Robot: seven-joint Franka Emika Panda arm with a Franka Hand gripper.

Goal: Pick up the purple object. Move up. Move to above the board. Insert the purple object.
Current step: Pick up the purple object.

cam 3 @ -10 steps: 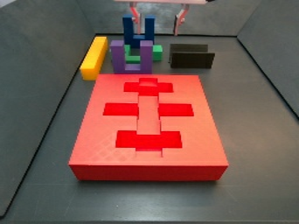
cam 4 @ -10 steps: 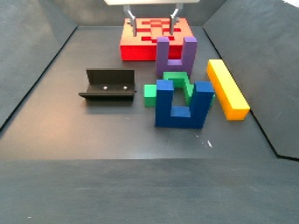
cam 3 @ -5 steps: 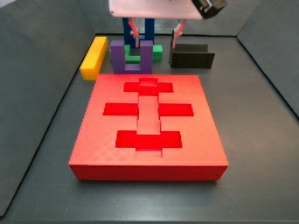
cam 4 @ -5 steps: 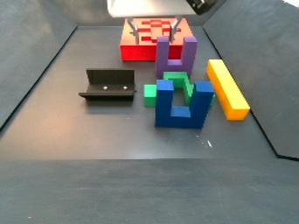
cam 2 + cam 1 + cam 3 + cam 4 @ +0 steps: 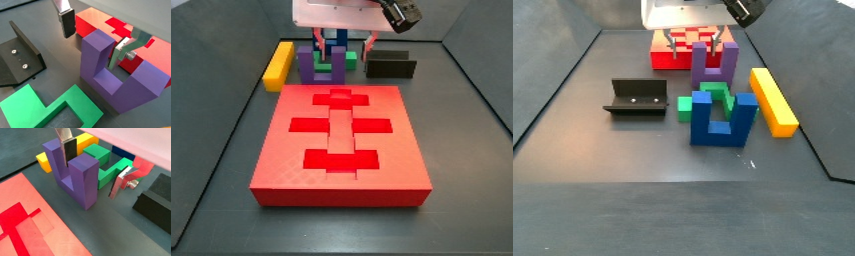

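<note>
At the far end of the dark table (image 5: pixel 458 150), beyond the board, the gripper (image 5: pixel 348 42) hangs low over the cluster of blocks. The chunky matte purple U-shaped block (image 5: pixel 72 174) stands upright on the table, prongs up, just beside the edge of the large flat red slab with cross-shaped cutouts, the board (image 5: pixel 339 145).

Jaws: spread wide, holding nothing. In both wrist views one finger (image 5: pixel 69 143) sits at or just above the gap between the prongs of the purple block; the other finger (image 5: pixel 121 181) stands outside one prong. Whether either pad touches the plastic cannot be told. In the wrist view (image 5: pixel 113 70) one prong of the block sits between the two plates.

Neighbours: a green stepped block (image 5: pixel 50 107) lies close behind the purple one; a blue two-pronged piece (image 5: pixel 722 120) stands just beside the green; a long yellow bar (image 5: pixel 772 100) lies along the edge of the group. The dark L-shaped fixture (image 5: pixel 635 98) stands apart to one side.

Step in hand, as judged: the pick-up, in its approach stage, with no grasp made. Lift, carry and insertion are all left to do.

Next move, as judged: closing squarely on the one prong between the pads. The finger near the green block has little room; a skewed closure could nudge green or tilt purple. The block must come up straight to clear its neighbours.
</note>
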